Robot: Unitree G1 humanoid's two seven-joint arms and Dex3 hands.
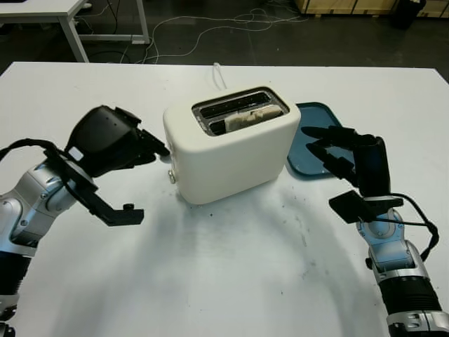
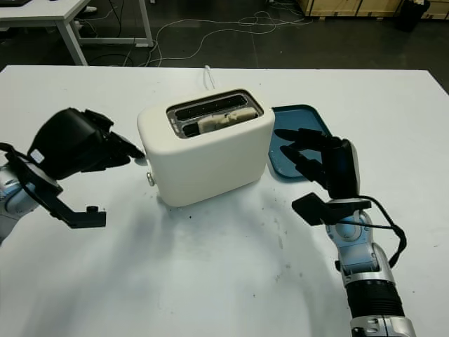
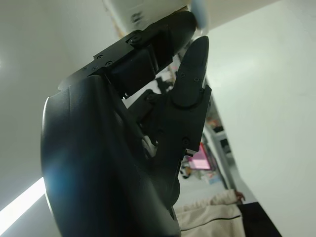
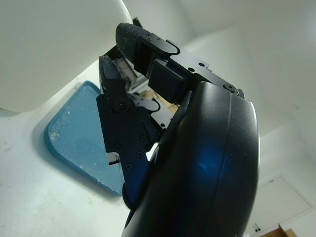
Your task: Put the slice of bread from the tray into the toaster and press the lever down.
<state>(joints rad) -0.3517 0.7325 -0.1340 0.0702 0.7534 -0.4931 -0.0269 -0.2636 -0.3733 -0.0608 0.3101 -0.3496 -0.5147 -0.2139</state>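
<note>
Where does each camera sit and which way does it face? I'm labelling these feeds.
Left eye view: head, facing down at the white table; toaster holding the bread slice, blue tray, both arms.
Right eye view: same scene, slightly offset.
Left wrist view: left wrist, along the open left hand beside the toaster's end.
Right wrist view: right wrist, along the open right hand over the tray.
Shared: toaster in all views.

A lab (floor cables (image 1: 210, 28), white table (image 1: 210, 281)).
</note>
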